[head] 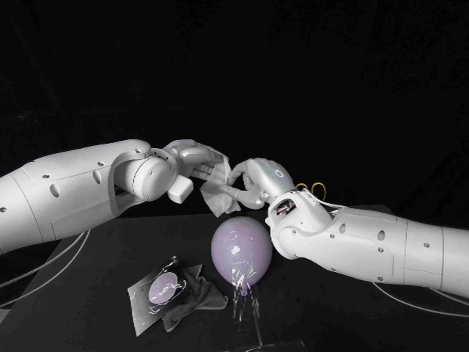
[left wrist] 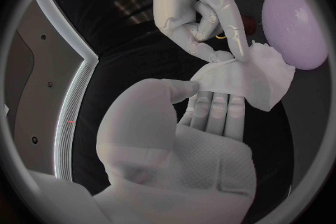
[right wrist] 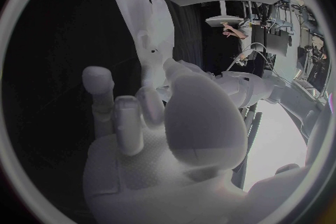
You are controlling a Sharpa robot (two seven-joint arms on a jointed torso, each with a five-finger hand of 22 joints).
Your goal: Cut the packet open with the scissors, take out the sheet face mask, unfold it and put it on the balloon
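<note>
The white sheet mask (head: pixel 218 181), partly folded, hangs in the air between my two hands above the table. My left hand (head: pixel 196 163) grips one edge between thumb and fingers (left wrist: pixel 210 105). My right hand (head: pixel 251 183) pinches the opposite edge of the mask (left wrist: pixel 245 75). In the right wrist view the mask (right wrist: pixel 148 25) stands up from my right hand (right wrist: pixel 150 117). The lavender balloon (head: pixel 241 251) stands just below and in front of both hands, also seen as the balloon (left wrist: pixel 294 22). The opened packet (head: pixel 164 292) lies on the table, left of the balloon.
Yellow loops (head: pixel 315 188), seemingly the scissors' handles, peek out behind my right wrist. A clear plastic piece (head: pixel 246 306) hangs under the balloon down to the black table (head: pixel 330 315). White cables trail off both arms at the table's sides.
</note>
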